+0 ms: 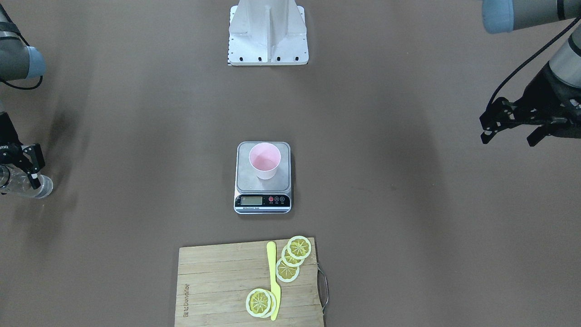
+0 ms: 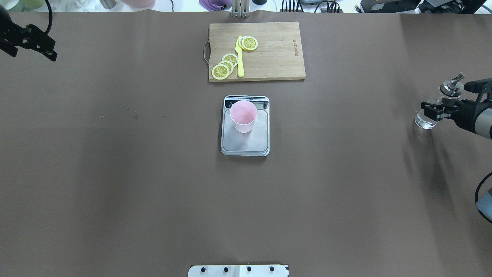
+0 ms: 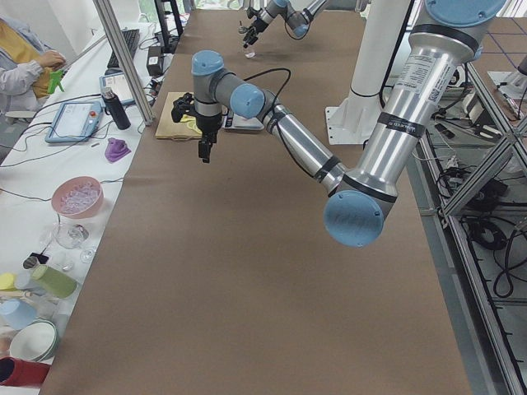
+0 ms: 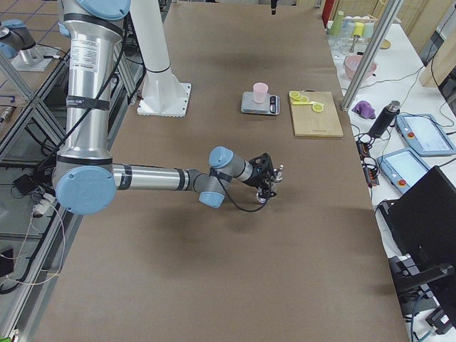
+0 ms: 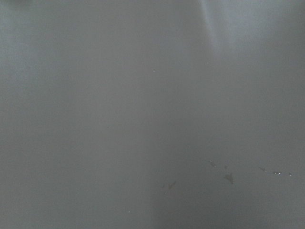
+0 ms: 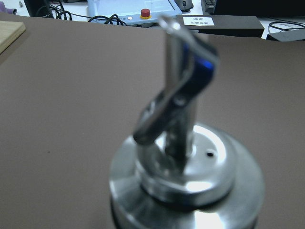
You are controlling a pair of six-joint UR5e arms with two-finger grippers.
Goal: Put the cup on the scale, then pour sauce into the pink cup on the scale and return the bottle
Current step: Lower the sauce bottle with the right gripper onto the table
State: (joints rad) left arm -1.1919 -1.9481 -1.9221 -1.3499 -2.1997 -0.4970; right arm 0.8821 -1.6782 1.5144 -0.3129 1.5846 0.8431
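While right gripper (image 2: 433, 109) clamps the bottle (image 2: 426, 120): cup (image 2: 243, 115), on scale (image 2: 246, 145), lies at nine o'clock overhead.
Left gripper (image 1: 508, 137): spread, idle.

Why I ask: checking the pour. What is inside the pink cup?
The cup shows only its pink inner wall and floor; whether clear liquid lies in it cannot be told.
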